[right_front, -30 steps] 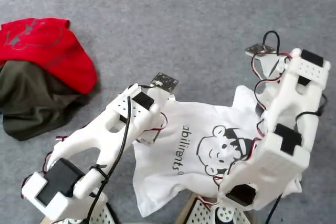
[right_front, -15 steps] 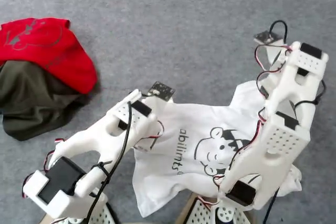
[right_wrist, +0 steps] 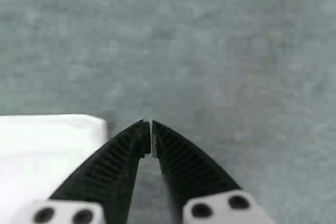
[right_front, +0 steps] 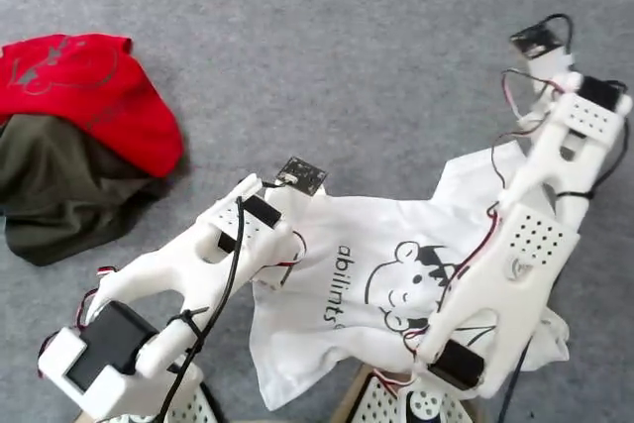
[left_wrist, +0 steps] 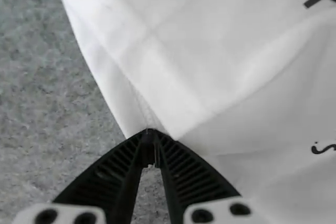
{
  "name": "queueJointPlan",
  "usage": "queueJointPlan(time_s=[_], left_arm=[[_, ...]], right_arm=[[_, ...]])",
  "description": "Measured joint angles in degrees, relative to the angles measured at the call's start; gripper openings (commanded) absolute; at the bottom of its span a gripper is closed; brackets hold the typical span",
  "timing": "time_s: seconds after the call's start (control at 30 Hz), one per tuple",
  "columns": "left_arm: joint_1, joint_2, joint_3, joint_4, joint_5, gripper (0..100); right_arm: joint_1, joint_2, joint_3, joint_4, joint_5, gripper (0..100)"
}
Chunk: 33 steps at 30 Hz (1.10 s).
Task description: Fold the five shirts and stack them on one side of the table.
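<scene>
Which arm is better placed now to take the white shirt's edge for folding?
Probably left. The left fingers, shut, sit at the shirt's edge; the right fingers are over the table, beside the shirt's corner.

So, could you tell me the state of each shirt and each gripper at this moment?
white shirt: spread out, print up, not folded.
red shirt: crumpled, lying on the dark shirt.
dark shirt: crumpled, partly under the red shirt.
left gripper: shut, tips at the white shirt's edge; whether cloth is pinched is unclear.
right gripper: shut, empty, over the table beside the white shirt.
</scene>
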Motion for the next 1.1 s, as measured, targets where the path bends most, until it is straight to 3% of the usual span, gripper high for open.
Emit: queueJointPlan(time_s=[0.13, 0.3, 0.4, 0.53, 0.73, 1.1], left_arm=[[0.00, 0.00, 0.00, 0.00, 0.00, 3], [0.00, 0.00, 0.00, 0.00, 0.00, 3], [0.00, 0.00, 0.00, 0.00, 0.00, 3], [0.00, 0.00, 0.00, 0.00, 0.00, 3], [0.00, 0.00, 0.00, 0.00, 0.00, 3], [0.00, 0.00, 0.00, 0.00, 0.00, 3]], right_arm=[[1.85, 2.11, -10.64, 4.13, -2.02, 1.5], [0.62, 2.11, -20.66, 18.55, -2.46, 2.5], [-1.76, 2.20, -21.01, 23.30, -3.52, 11.3], [-2.55, 2.20, -16.44, 24.18, -6.15, 21.7], [-2.55, 2.02, -6.95, 24.26, -5.63, 17.4], [-2.81, 1.93, -6.33, 21.36, -4.13, 17.4]])
